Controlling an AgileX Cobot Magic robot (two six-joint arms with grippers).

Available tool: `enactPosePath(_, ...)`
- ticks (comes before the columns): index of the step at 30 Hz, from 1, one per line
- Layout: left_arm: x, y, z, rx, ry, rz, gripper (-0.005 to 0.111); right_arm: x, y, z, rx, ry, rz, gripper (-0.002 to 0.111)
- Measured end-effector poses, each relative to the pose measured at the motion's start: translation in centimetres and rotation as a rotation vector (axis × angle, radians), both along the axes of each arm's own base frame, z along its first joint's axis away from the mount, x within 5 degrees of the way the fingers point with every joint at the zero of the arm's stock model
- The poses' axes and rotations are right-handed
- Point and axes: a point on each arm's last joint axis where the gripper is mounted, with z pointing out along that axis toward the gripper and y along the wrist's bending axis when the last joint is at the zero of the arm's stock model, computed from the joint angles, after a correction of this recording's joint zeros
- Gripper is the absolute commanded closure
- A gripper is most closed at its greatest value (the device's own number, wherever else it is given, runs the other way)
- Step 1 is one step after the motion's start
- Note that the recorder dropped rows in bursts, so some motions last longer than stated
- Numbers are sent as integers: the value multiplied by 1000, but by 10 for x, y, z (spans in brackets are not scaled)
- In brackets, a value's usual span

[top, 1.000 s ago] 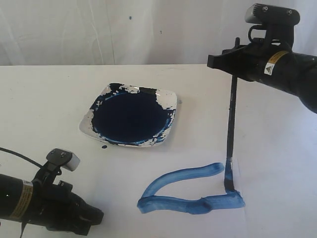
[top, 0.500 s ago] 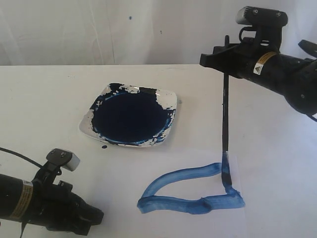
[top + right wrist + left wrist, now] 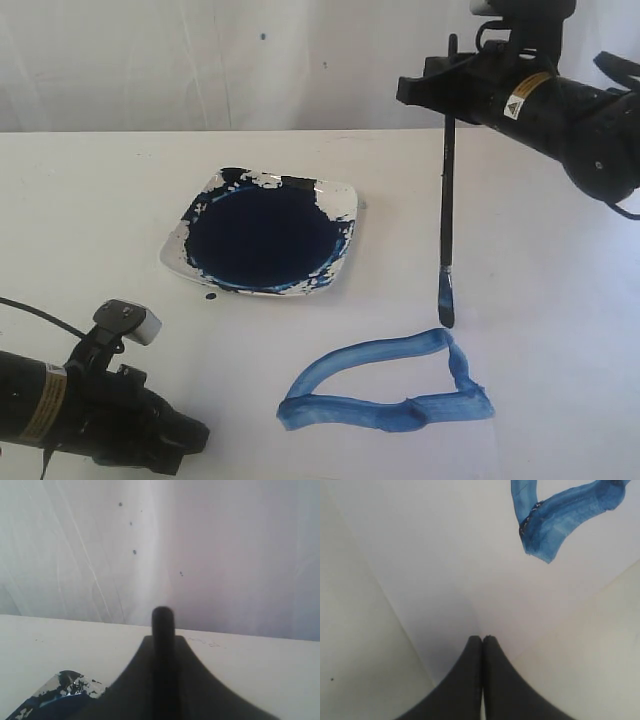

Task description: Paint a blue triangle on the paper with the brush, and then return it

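The wet tip worries me most. It hangs loaded with blue just above the upper corner of the triangle, so a drip or a low swing on the way back would blot the white paper or smear the outline, which looks closed already. My hold adds to the risk: my right gripper has its fingers clamped on the very top of the brush, with only a stub of handle showing above them. Nearly the whole length dangles upright below, free to pivot if I move sharply. If I carry it too low toward the dish, where I judge it belongs, the tip could catch the rim and twist the handle out of the pinch. My left gripper sits with fingers pressed together, holding nothing, low over the paper near the triangle's other corner.
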Motion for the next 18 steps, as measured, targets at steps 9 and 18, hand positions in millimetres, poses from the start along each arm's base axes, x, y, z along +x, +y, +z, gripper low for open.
enactPosePath(9, 0, 0, 0, 0, 0, 0, 107, -17, -11, 33, 3, 22, -41, 108)
enactPosePath(18, 0, 0, 0, 0, 0, 0, 107, -51, -24, 73, -26, 65, -90, 108)
